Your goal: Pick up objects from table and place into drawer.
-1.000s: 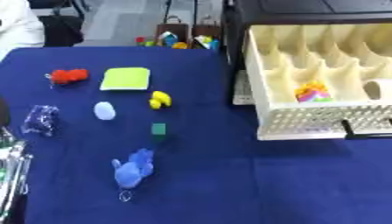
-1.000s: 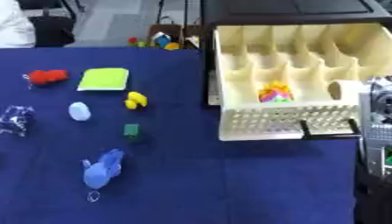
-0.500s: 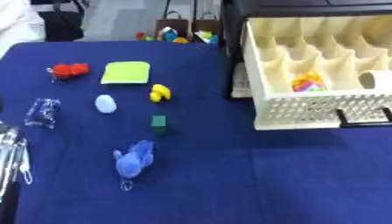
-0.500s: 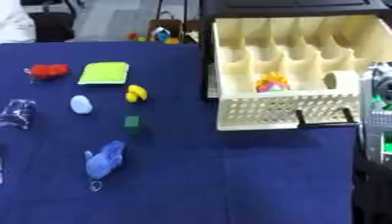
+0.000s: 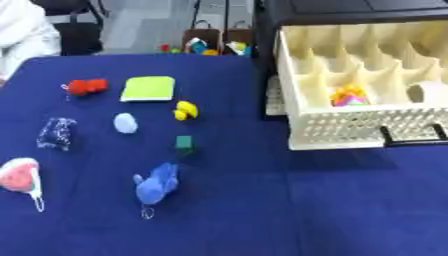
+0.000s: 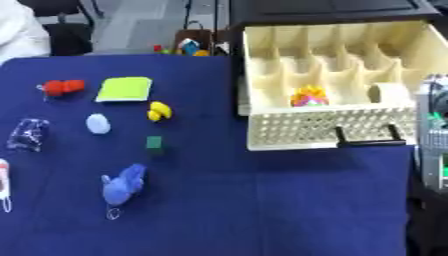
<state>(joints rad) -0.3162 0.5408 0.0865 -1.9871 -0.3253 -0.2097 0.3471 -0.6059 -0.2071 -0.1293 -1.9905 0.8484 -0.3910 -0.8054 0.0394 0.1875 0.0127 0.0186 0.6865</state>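
No text, label, brand, number or sign is readable on any object; all surfaces look plain or too blurred.

black chair [image 5: 74, 30], bags on floor [image 5: 217, 42]

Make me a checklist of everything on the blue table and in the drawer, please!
Surface: blue table, fully covered in cloth.
Job's things: blue plush, green cube, yellow duck, pale blue egg shape, green pad, red toy, patterned pouch, red-and-white item at left edge.
Drawer: cream drawer open, holding a colourful toy and a cream roll.
Clutter: bags of toys beyond the table.
Hands: a gripper at right edge.
Cables: nothing seen.
Surroundings: black cabinet over the drawer.
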